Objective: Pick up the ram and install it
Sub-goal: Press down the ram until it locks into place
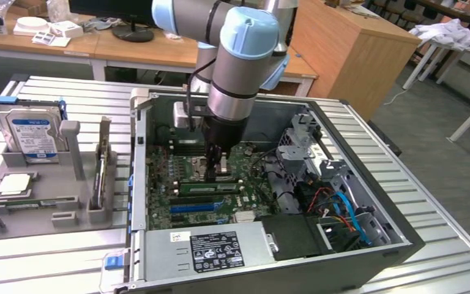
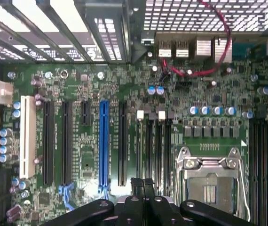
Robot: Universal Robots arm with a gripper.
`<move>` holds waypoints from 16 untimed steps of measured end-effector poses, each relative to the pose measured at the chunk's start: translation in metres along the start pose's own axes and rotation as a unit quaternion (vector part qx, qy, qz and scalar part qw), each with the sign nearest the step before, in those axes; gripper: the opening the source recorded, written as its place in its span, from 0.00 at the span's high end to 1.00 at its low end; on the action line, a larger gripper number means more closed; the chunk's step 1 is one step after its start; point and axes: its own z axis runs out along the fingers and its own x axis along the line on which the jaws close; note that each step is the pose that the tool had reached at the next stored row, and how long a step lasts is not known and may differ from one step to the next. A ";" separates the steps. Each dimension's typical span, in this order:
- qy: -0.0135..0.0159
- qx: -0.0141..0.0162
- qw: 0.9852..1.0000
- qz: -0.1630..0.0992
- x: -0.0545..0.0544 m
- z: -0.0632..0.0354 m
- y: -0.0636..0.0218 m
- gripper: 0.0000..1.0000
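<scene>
Ribbed metal table (image 1: 431, 202) carries the open computer case (image 1: 259, 269); a grey parts holder (image 1: 39, 202) sits just beside it

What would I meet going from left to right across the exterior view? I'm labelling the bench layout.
Blue-labelled hard drive standing in the grey holder tray → open computer case → ram on the motherboard, under the tool → drive cage → blue cables.

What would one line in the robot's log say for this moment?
arm: inside open computer case | gripper: low over motherboard | nearest: memory slots | ram: green stick on board below gripper
</scene>
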 end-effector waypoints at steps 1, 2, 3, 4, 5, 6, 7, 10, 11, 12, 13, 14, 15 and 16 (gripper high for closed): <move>0.000 0.000 1.000 0.000 0.000 0.0000 0.0015 0.89; 0.000 0.000 1.000 0.000 0.000 0.0001 0.0029 0.89; 0.000 0.000 1.000 0.000 0.000 0.0001 0.0043 0.89; 0.000 0.000 1.000 0.000 0.000 0.0002 0.0058 0.89; 0.000 0.000 1.000 0.000 0.000 0.0002 0.0071 0.89; 0.000 0.000 1.000 0.000 0.000 0.0002 0.0083 0.89; 0.000 0.000 1.000 0.000 0.000 0.0003 0.0095 0.89; 0.000 0.000 1.000 0.000 0.000 0.0004 0.0131 0.89; 0.000 0.000 1.000 0.000 0.000 0.0004 0.0144 0.89; 0.000 0.000 1.000 0.000 0.000 0.0004 0.0155 0.89; 0.000 0.000 1.000 0.000 0.000 0.0005 0.0163 0.89; 0.000 0.000 1.000 0.000 0.000 0.0005 0.0165 0.89; 0.000 0.000 1.000 0.000 0.000 0.0005 0.0164 0.89; 0.000 0.000 1.000 0.000 0.000 0.0005 0.0164 0.89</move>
